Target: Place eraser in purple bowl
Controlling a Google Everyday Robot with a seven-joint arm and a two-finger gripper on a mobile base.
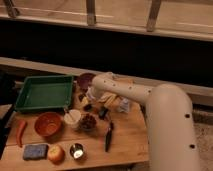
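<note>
The purple bowl (85, 78) sits at the back of the wooden table (127, 140), just right of the green tray. My gripper (85, 100) hangs low over the table right in front of the bowl, at the end of the white arm (150, 100) that reaches in from the right. A dark narrow shape (81, 97) shows at the gripper's tip. It may be the eraser, but I cannot tell whether it is held or lying on the table.
A green tray (44, 92) stands at the back left. In front are an orange bowl (48, 124), a white cup (73, 117), a small bowl of dark red bits (88, 121), a small black stubby object (102, 114), a black-handled tool (108, 136), a blue sponge (33, 151), an apple (56, 153), a metal cup (76, 150) and a red chili (20, 132).
</note>
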